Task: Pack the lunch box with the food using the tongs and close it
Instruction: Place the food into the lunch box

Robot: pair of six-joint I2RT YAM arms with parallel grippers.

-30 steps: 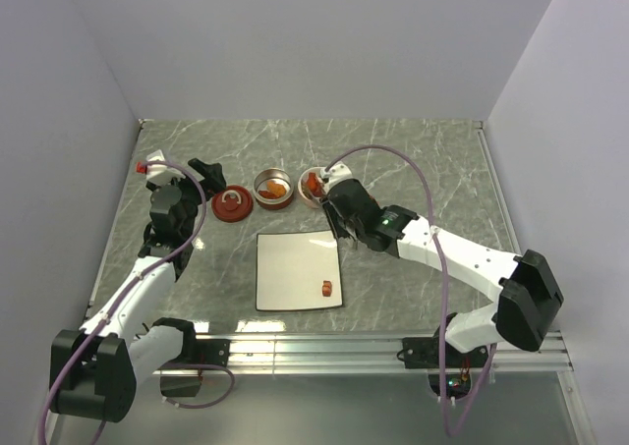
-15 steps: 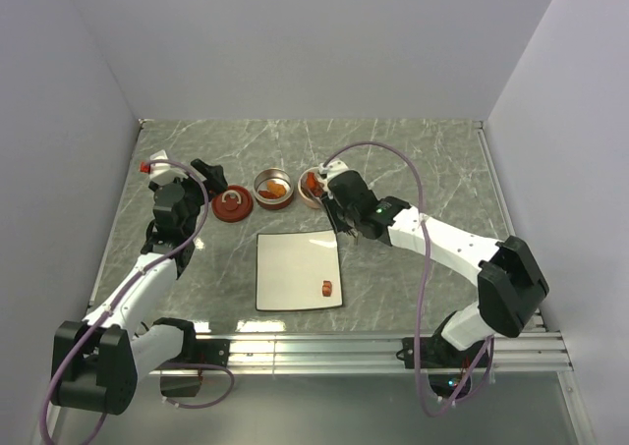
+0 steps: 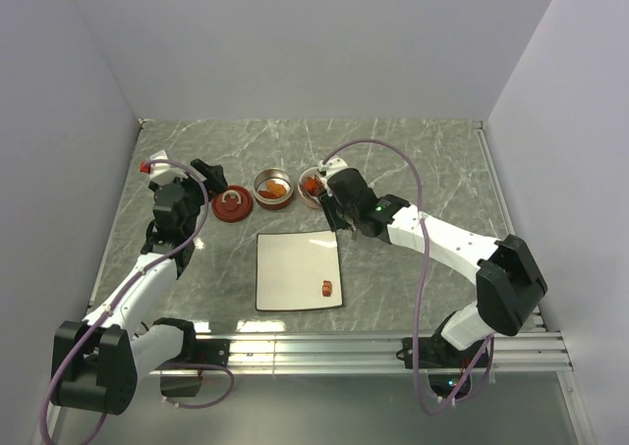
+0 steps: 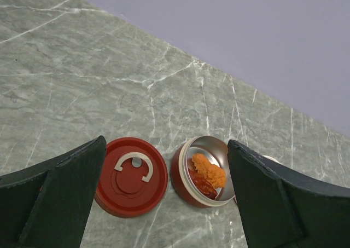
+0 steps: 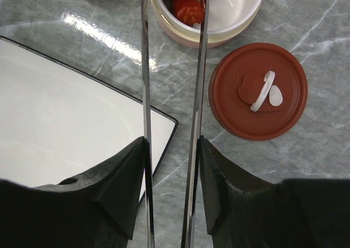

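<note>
Overhead, top view: a white plate point(image 3: 298, 269) sits mid-table point(image 3: 423, 160). One red bit of food point(image 3: 326, 289) lies near the plate's near right corner. Behind the plate stand two open bowls. The left bowl point(image 3: 273, 190) holds orange food; the right bowl point(image 3: 312, 185) holds red food. A red lid point(image 3: 229, 206) with a white handle lies flat just left of the left bowl. The left gripper point(image 3: 204, 175) is behind and left of that lid, apart from it. The right gripper point(image 3: 335, 206) is at the right bowl's near side.

Left wrist view: the left gripper's jaws are spread wide and hold nothing. Between the fingers point(image 4: 54, 199) the lid and the left bowl show side by side on the table. The bowl holds orange food over a dark red piece.

Right wrist view: the right gripper pinches the tongs point(image 5: 145, 94), one finger pressed against the outside of each arm. The two arms run apart and nearly parallel. Their tips reach into the right bowl, on either side of a red piece. A second lid point(image 5: 257, 92) lies flat just beside this bowl. The plate's corner sits under the tongs.
</note>
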